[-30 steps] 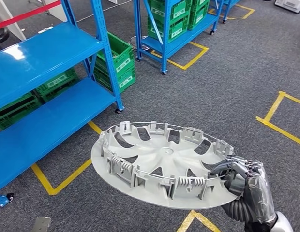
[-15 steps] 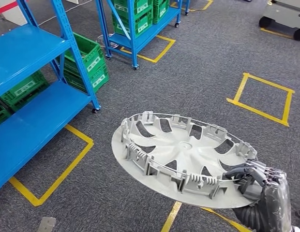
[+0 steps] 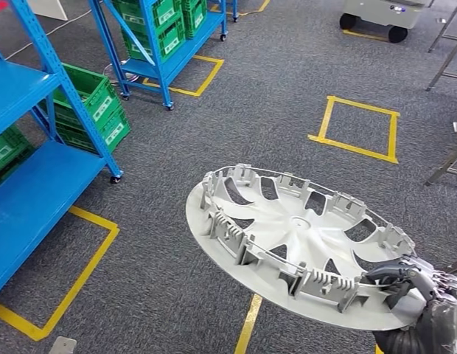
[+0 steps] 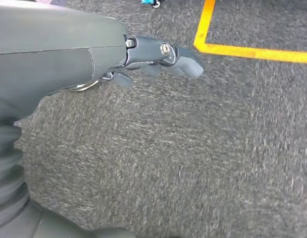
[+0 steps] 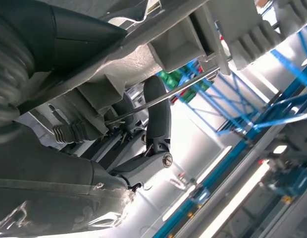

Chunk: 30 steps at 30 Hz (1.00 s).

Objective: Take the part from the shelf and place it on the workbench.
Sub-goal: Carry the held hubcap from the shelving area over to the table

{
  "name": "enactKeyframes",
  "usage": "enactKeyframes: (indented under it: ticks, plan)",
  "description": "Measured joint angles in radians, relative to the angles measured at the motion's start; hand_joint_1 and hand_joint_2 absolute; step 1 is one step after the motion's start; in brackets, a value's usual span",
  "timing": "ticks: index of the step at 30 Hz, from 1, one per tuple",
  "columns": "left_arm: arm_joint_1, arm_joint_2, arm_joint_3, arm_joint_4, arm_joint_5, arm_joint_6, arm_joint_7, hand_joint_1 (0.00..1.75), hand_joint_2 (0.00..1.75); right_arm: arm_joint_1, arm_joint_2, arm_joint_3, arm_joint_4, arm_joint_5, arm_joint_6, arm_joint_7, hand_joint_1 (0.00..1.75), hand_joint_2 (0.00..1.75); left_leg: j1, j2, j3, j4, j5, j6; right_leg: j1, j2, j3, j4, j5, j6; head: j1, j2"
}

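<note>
Hubcap (image 3: pixel 295 240) gripped at rim by right hand (image 3: pixel 421 295), extending leftward, nearly flat; left hand (image 4: pixel 159 54) holding nothing, fingers loosely apart.

Matt grey plastic part (image 3: pixel 292 236); rough carpet floor (image 3: pixel 281 110); glossy blue metal shelf (image 3: pixel 37 184).

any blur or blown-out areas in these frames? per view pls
Head view: sharp, even light on the wheel cover. Left wrist view: carpet smeared by motion blur, left hand sharp. Right wrist view: background blown out white behind the right hand.
</note>
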Motion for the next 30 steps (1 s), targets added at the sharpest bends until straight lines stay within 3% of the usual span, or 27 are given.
enactKeyframes:
  ticks: [1,3,5,6,7,8,10,11,12,14,15,16,18,20,22,23,24,25,28,29,30]
  plan:
    - [-0.003,0.002,0.006,0.000,-0.018,-0.010,-0.009,0.00,1.75,0.006,0.000,0.000,-0.005,0.007,-0.002,0.002,1.75,1.75,0.002,-0.003,0.002,0.002,-0.006,-0.008,0.000,0.013,0.002,-0.004,-0.004,-0.009,-0.001,0.000]
    - [-0.009,0.005,0.023,0.000,-0.056,-0.031,-0.029,0.00,1.75,0.014,0.000,-0.001,-0.016,0.022,-0.007,0.006,1.75,1.75,0.004,-0.044,-0.015,0.051,-0.035,-0.018,-0.003,0.035,0.016,-0.014,-0.005,-0.026,-0.005,0.000]
    - [-0.009,0.009,0.045,0.000,-0.090,-0.043,-0.047,0.00,1.75,0.014,0.000,-0.001,-0.021,0.032,-0.012,0.009,1.75,1.75,0.006,-0.096,-0.082,0.182,-0.084,-0.020,-0.003,0.058,0.027,-0.016,-0.002,-0.037,-0.009,0.000]
    - [-0.008,0.012,0.054,0.001,-0.107,-0.045,-0.057,0.00,1.75,0.016,0.000,-0.001,-0.022,0.036,-0.013,0.009,1.75,1.75,0.006,-0.107,-0.123,0.248,-0.103,-0.022,-0.002,0.072,0.031,-0.015,-0.002,-0.041,-0.010,0.000]
    - [-0.007,0.017,0.063,0.002,-0.126,-0.044,-0.068,0.00,1.75,0.018,0.000,0.000,-0.024,0.040,-0.014,0.009,1.75,1.75,0.006,-0.113,-0.156,0.291,-0.105,-0.023,0.000,0.088,0.038,-0.015,-0.007,-0.042,-0.011,0.000]
    - [-0.007,0.024,0.069,0.005,-0.144,-0.042,-0.080,0.00,1.75,0.021,0.000,0.000,-0.027,0.045,-0.016,0.008,1.75,1.75,0.006,-0.117,-0.174,0.299,-0.086,-0.023,0.000,0.103,0.046,-0.015,-0.013,-0.042,-0.011,0.000]
    - [-0.008,0.039,0.078,0.011,-0.177,-0.036,-0.103,0.00,1.75,0.027,0.000,0.002,-0.036,0.055,-0.020,0.005,1.75,1.75,0.007,-0.127,-0.156,0.211,0.004,-0.021,0.000,0.132,0.071,-0.015,-0.030,-0.040,-0.011,0.000]
    - [-0.009,0.046,0.083,0.016,-0.192,-0.033,-0.114,0.00,1.75,0.029,0.000,0.003,-0.042,0.063,-0.023,0.002,1.75,1.75,0.009,-0.146,-0.134,0.146,0.049,-0.019,0.000,0.144,0.081,-0.015,-0.041,-0.038,-0.011,0.000]
    - [-0.010,0.053,0.090,0.020,-0.207,-0.032,-0.123,0.00,1.75,0.029,0.000,0.006,-0.048,0.072,-0.028,0.000,1.75,1.75,0.011,-0.165,-0.108,0.084,0.071,-0.017,0.000,0.157,0.088,-0.014,-0.052,-0.034,-0.011,0.000]
    - [-0.013,0.066,0.107,0.028,-0.232,-0.032,-0.138,0.00,1.75,0.030,-0.002,0.015,-0.061,0.091,-0.041,0.001,1.75,1.75,0.011,-0.188,-0.076,0.018,0.066,-0.009,-0.003,0.181,0.095,-0.016,-0.066,-0.023,-0.011,0.000]
    - [-0.016,0.071,0.115,0.031,-0.241,-0.032,-0.143,0.00,1.75,0.030,-0.003,0.019,-0.067,0.098,-0.047,0.002,1.75,1.75,0.009,-0.180,-0.065,0.006,0.053,-0.003,-0.004,0.189,0.099,-0.015,-0.066,-0.016,-0.011,0.000]
    - [-0.019,0.075,0.120,0.032,-0.247,-0.033,-0.146,0.00,1.75,0.032,-0.004,0.023,-0.074,0.103,-0.051,0.004,1.75,1.75,0.009,-0.169,-0.055,0.002,0.048,0.004,-0.005,0.189,0.100,-0.011,-0.063,-0.010,-0.011,0.000]
    - [-0.024,0.080,0.130,0.034,-0.256,-0.034,-0.150,0.00,1.75,0.031,-0.006,0.028,-0.082,0.108,-0.055,0.007,1.75,1.75,0.010,-0.147,-0.025,-0.007,0.037,0.018,-0.002,0.144,0.075,0.049,-0.059,0.000,-0.006,0.000]
    - [-0.027,0.086,0.144,0.036,-0.265,-0.036,-0.152,0.00,1.75,0.026,-0.010,0.032,-0.085,0.109,-0.057,0.011,1.75,1.75,0.012,-0.126,0.007,-0.012,0.015,0.027,-0.001,0.081,-0.010,0.178,-0.079,0.008,0.000,0.000]
    - [-0.029,0.092,0.156,0.041,-0.269,-0.037,-0.152,0.00,1.75,0.023,-0.012,0.036,-0.084,0.109,-0.057,0.014,1.75,1.75,0.012,-0.103,0.037,-0.013,-0.014,0.027,-0.007,0.057,-0.110,0.280,-0.135,0.018,0.002,0.000]
    - [-0.031,0.094,0.160,0.043,-0.270,-0.037,-0.152,0.00,1.75,0.023,-0.013,0.037,-0.084,0.110,-0.057,0.015,1.75,1.75,0.013,-0.093,0.056,-0.013,-0.030,0.025,-0.011,0.053,-0.144,0.293,-0.160,0.023,0.002,0.000]
    - [-0.032,0.096,0.163,0.045,-0.270,-0.037,-0.152,0.00,1.75,0.023,-0.013,0.039,-0.084,0.110,-0.057,0.016,1.75,1.75,0.015,-0.082,0.079,-0.013,-0.046,0.022,-0.015,0.048,-0.162,0.276,-0.165,0.027,0.002,0.000]
    - [-0.034,0.097,0.165,0.047,-0.272,-0.037,-0.152,0.00,1.75,0.023,-0.013,0.040,-0.084,0.110,-0.057,0.016,1.75,1.75,0.017,-0.072,0.104,-0.013,-0.065,0.018,-0.018,0.039,-0.168,0.235,-0.139,0.030,0.003,0.000]
    - [-0.037,0.105,0.172,0.056,-0.294,-0.033,-0.161,0.00,1.75,0.022,-0.014,0.041,-0.083,0.111,-0.059,0.019,1.75,1.75,0.013,-0.043,0.159,-0.011,-0.123,0.000,-0.018,-0.028,-0.172,0.100,0.057,0.019,0.008,0.000]
    - [-0.038,0.110,0.174,0.060,-0.304,-0.031,-0.168,0.00,1.75,0.022,-0.014,0.042,-0.085,0.112,-0.062,0.019,1.75,1.75,0.009,-0.033,0.169,-0.012,-0.136,-0.007,-0.017,-0.036,-0.176,0.086,0.097,0.010,0.006,0.000]
    - [-0.039,0.115,0.175,0.063,-0.313,-0.029,-0.175,0.00,1.75,0.023,-0.015,0.043,-0.086,0.113,-0.066,0.019,1.75,1.75,0.008,-0.025,0.176,-0.013,-0.141,-0.015,-0.015,-0.027,-0.180,0.086,0.105,0.002,0.003,0.000]
